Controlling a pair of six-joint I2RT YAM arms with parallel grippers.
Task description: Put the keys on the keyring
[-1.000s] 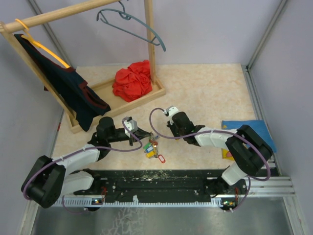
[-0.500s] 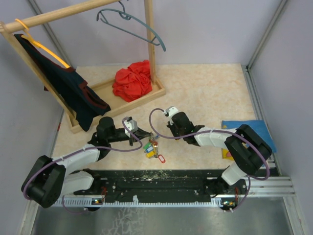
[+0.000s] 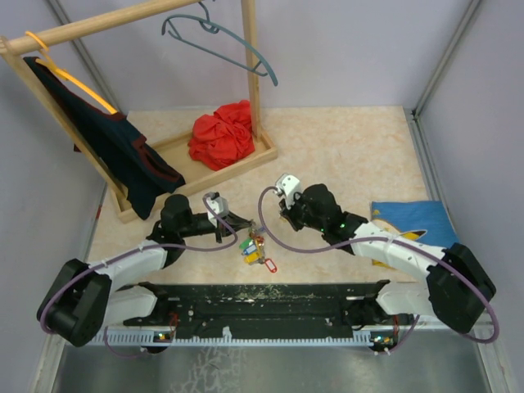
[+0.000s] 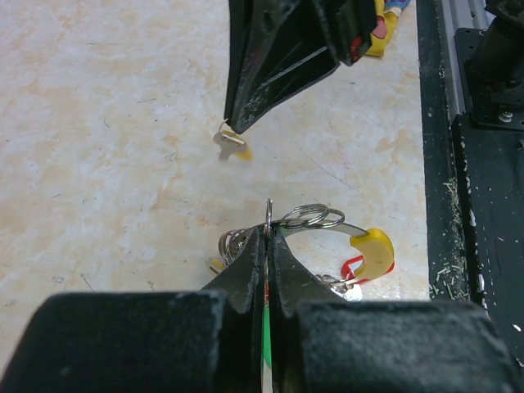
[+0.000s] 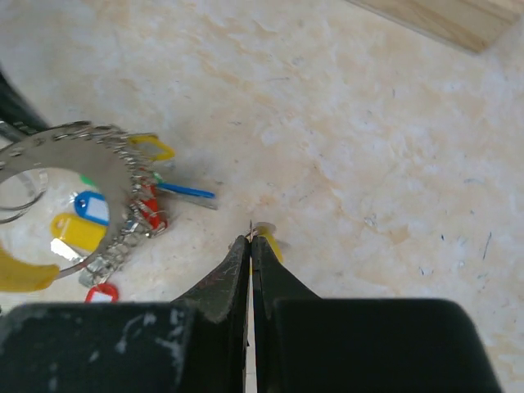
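The keyring (image 4: 327,223), a grey metal band with a yellow section (image 4: 372,250), is held just above the table with my left gripper (image 4: 268,233) shut on its edge. Several keys (image 5: 90,209) with blue, yellow, red and green tags hang from it on small rings (image 3: 254,248). My right gripper (image 5: 250,239) is shut on the small ring of a loose yellow-tagged key (image 5: 273,243). That key (image 4: 233,141) hangs a short way beyond the keyring, apart from it. In the top view the left gripper (image 3: 244,227) and right gripper (image 3: 270,226) are close together, but apart, near the table's front middle.
A wooden clothes rack (image 3: 250,74) stands at the back left with a grey hanger (image 3: 217,37), a dark garment (image 3: 115,147) and a red cloth (image 3: 223,135) on its base. A blue cloth (image 3: 413,217) lies at the right. A black rail (image 3: 270,299) runs along the near edge.
My right gripper's jaws have closed on the yellow-tagged key. The right arm's elbow has swung out to the right. The left gripper has kept still on the keyring.
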